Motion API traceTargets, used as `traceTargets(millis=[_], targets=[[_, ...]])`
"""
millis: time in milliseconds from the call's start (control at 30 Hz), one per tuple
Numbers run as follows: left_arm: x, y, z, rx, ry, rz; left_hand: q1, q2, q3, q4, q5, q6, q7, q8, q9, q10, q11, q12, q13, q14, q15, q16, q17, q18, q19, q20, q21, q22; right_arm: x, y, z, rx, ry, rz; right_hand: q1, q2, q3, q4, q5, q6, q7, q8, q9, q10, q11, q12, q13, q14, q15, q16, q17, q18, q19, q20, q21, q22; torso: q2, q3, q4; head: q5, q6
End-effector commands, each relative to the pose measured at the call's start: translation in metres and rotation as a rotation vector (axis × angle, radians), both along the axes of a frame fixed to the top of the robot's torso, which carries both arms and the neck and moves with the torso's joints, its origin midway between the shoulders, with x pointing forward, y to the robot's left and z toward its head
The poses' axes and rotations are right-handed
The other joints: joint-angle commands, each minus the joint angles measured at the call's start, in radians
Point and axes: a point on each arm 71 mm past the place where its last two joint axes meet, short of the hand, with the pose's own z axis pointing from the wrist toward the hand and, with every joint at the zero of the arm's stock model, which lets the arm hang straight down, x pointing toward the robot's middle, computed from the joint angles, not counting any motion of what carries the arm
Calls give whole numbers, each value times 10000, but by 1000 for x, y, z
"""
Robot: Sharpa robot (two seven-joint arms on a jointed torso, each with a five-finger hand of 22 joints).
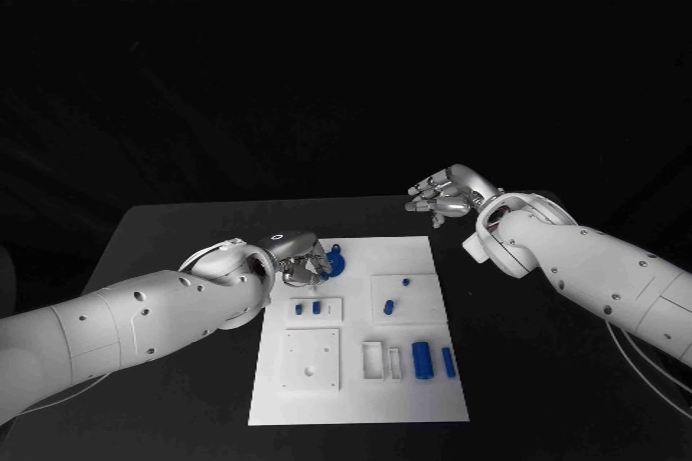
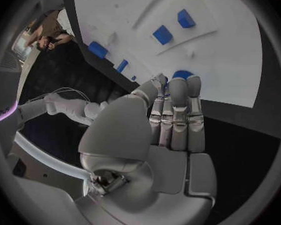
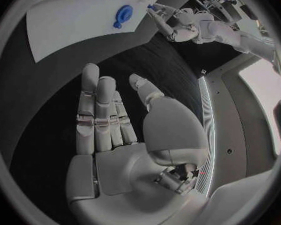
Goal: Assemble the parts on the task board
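The left hand [image 1: 300, 262] sits at the far edge of the board [image 1: 361, 406], fingers closed around a small blue part [image 1: 333, 262]. The right hand [image 1: 444, 196] hangs open over the worktop [image 1: 173, 231]. If the left hand slips, the part could tip or pop out.

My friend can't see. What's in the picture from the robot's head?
A white task board lies on a black table. The left hand touches a blue part at its far edge; the right hand hovers apart, holding nothing.

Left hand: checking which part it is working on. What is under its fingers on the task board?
Under the left hand a round blue part sticks out on the task board; the fingers hold a small blue part beside it.
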Motion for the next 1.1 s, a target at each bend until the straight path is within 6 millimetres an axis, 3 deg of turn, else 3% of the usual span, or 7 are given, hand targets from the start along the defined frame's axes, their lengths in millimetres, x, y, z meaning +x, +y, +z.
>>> traceTargets(millis=[33,167,433,933,1100], targets=[[-2,5,4,-39,327,26,-1,27,19,-27,39,108,1,-24,-4,69,-1,29,-6,44,-14,60,12,201,-15,-46,41,222,0,0,0,-6,50,117,-41,-47,50,23,42,89,6,26,-5,-22,2,-46,-15,-76,15,42,-9,166,289,33,47,-16,9,-5,2,44,13],[-3,15,5,125,446,148,-11,27,-30,1,-35,130,-6,-24,-4,82,-10,31,-5,50,-17,62,18,188,-26,-44,42,211,0,0,0,-13,56,107,-41,-47,50,23,42,89,6,26,-5,-22,2,-46,-15,-76,15,42,-9,166,289,33,47,-16,15,-16,6,68,-2],[-1,28,4,368,557,371,27,38,-73,16,-56,130,-7,-25,-5,84,-12,30,-5,52,-21,55,21,181,-25,-50,32,209,0,-1,0,-16,55,104,-41,-47,50,23,42,89,6,26,-5,-22,2,-46,-15,-76,15,42,-9,166,289,33,47,-16,19,0,-19,129,-35],[4,33,-10,637,565,449,65,57,-99,34,-60,118,-5,-26,-6,83,-13,30,-5,65,-23,52,27,181,-15,-55,26,210,-1,1,1,20,-37,122,-42,-43,62,29,53,96,2,26,-5,-13,-2,-43,-15,-69,11,53,-19,170,297,32,58,-30,26,38,-50,133,-16],[4,34,-14,648,569,456,64,56,-102,38,-56,114,-1,-26,-6,78,-8,30,-6,72,-23,49,27,183,-7,-55,26,209,-1,2,1,29,-47,142,-42,-43,62,29,53,96,2,26,-5,-13,-2,-43,-15,-69,11,53,-19,170,297,32,58,-30,25,24,-48,114,-30]])
